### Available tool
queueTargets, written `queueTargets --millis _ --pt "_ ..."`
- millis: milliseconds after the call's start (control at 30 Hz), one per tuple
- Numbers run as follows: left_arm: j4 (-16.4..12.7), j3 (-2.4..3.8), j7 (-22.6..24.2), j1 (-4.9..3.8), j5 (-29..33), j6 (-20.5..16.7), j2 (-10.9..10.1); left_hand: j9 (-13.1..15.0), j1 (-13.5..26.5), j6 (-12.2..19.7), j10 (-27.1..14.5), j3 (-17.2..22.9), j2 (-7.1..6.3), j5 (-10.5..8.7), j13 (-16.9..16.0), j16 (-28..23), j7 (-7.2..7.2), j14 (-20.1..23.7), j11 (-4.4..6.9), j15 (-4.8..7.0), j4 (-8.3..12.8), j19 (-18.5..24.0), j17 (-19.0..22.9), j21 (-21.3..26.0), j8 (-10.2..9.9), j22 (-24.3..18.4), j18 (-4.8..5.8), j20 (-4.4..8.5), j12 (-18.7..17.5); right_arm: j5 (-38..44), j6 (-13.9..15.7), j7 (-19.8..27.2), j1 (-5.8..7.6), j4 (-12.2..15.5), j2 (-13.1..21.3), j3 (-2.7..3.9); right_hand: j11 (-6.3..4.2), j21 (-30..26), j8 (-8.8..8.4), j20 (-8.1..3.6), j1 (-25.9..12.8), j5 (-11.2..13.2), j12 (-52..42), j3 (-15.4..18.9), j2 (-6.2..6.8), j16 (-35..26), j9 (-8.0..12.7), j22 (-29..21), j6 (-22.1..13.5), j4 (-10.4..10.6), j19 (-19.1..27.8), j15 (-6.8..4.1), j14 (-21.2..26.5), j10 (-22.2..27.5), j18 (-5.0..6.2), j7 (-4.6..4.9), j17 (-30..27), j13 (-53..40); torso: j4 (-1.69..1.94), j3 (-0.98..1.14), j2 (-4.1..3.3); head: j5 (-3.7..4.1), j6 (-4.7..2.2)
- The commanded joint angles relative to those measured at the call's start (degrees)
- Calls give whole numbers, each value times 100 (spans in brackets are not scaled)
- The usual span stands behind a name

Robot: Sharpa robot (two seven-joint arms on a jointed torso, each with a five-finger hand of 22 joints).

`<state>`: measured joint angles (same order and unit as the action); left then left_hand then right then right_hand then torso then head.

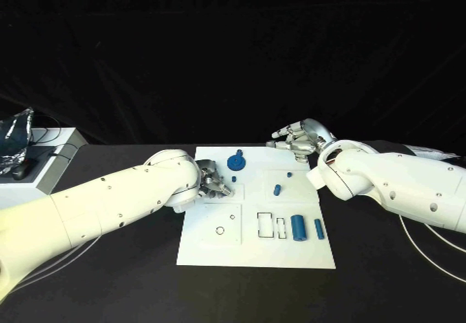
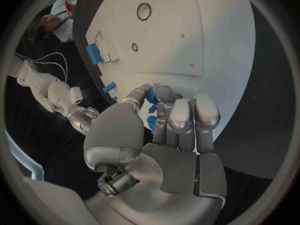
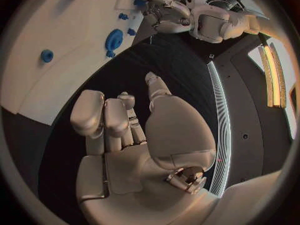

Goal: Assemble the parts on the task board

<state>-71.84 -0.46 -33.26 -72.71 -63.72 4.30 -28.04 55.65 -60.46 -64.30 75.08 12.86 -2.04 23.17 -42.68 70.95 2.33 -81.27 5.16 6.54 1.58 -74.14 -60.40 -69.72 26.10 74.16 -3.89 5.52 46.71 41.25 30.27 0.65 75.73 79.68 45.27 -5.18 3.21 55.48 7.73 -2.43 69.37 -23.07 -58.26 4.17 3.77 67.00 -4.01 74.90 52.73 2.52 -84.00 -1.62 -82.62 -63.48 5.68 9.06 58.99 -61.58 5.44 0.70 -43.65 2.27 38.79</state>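
Note:
The white task board [image 1: 257,235] lies mid-table. On it are a round blue knob [image 1: 236,161] at the back, two small blue pieces [image 1: 277,190] near the middle and two blue cylinders [image 1: 299,229] towards the front right. My left hand [image 1: 213,183] is over the board's left half; its thumb and fingers pinch a small blue part [image 2: 152,97] just above the board [image 2: 206,50]. My right hand [image 1: 299,140] hovers past the board's back right corner, over the black table, fingers apart and holding nothing. The right wrist view shows the knob [image 3: 114,39] and my left hand [image 3: 165,12].
A white box [image 1: 39,168] with dark cables sits at the table's left edge. Pale cables [image 1: 432,249] run along the right side. The board has round holes [image 2: 144,11] and rectangular slots [image 1: 264,225] near its front.

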Motion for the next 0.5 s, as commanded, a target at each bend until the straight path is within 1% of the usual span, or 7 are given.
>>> queueTargets --millis 33,233,467,500 --pt "41 -50 -148 69 2 166 6 2 -317 36 -30 -58 351 -26 4 32 1 -43 -15 10 -16 -54 13 24 -20 17 49 1 33 41 -87 44 -5 8 5 1 -22 -15 13 6 -37 -29 20 25 4 -19 -7 732 -6 5 -261 0 17 23 96 37 -5 0 -5 -1 -3 -11 -13" --pt "40 -46 -140 69 -11 124 -6 12 -337 59 -53 -100 339 -34 1 21 -1 -40 -16 9 -49 -58 36 34 -11 33 41 -12 46 41 -91 43 -7 10 10 1 -22 -15 13 6 -37 -29 20 25 4 -19 -7 732 -6 5 -261 0 17 23 96 37 -5 0 -3 0 -5 -18 -17" --pt "0 -35 -92 69 68 103 -33 12 -327 97 -110 -217 270 -43 -18 0 -9 -32 -23 6 -142 -39 75 76 -4 32 28 -26 64 41 -104 40 -10 8 15 1 -22 -24 11 5 -51 -29 18 28 -6 -24 -7 731 -3 5 -263 -1 16 16 97 35 -8 -2 -3 1 -4 -14 -5" --pt "-11 -33 -79 69 94 97 -42 6 -359 107 -125 -268 251 -44 -25 -6 -11 -29 -26 6 -186 -36 89 98 0 35 23 -34 74 41 -106 40 -11 7 16 1 -22 -24 11 5 -51 -29 18 28 -6 -24 -7 731 -3 5 -263 -1 16 16 97 35 -8 -2 -3 2 -2 -13 3"
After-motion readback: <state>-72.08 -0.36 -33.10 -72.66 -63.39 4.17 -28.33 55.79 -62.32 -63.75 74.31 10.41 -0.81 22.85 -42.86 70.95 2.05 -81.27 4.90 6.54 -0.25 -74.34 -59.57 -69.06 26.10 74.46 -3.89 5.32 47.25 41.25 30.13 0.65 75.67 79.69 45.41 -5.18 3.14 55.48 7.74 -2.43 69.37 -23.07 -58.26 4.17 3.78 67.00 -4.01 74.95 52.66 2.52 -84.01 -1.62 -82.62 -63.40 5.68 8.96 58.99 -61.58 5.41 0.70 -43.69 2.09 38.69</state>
